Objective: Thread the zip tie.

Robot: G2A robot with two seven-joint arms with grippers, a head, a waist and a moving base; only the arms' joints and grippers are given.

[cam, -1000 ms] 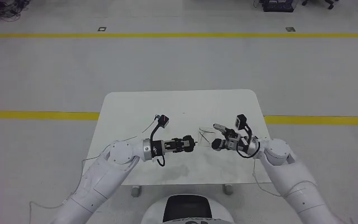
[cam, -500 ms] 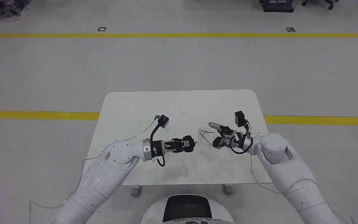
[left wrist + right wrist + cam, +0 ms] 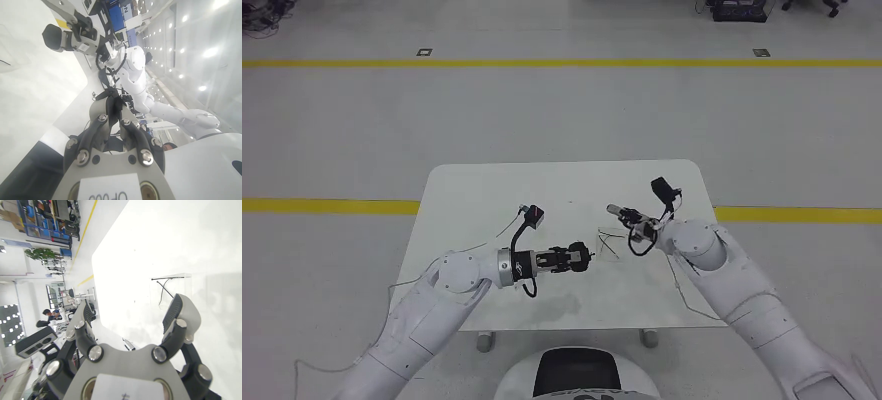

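**ITEM:** tie [image 3: 93,94], black, thin.
**Loc.:** pinched at the tip of the L gripper [image 3: 113,100] and held above the table [image 3: 542,190], near its middle. A short end is seen past the pads, w/ what looks like the small head on it. The rest of the strap is hidden betw. the fingers, so which part is gripped cannot be told.

**L gripper:** fingers pressed together on the tie.
**R gripper** [image 3: 132,302]: fingers spread wide, nothing held. It is positioned opposite the L gripper and apart from it, over the table's right half.

**OTHER:** loose ties [image 3: 164,289], black, three, laid on the table at a clear stand [image 3: 186,275], near the R gripper.

**STATUS (judged):** early stage.
- **Done:** one tie is taken up and presented by the L gripper.
- **Not done:** no loop is seen, and the tail is not yet passed thru the head.
- **Left:** the free end is to be gripped by the R gripper, lined up w/ the head slot, fed thru and drawn tight.
- **Note:** fine alignment is needed, as the strap is thin and prob. flexes.
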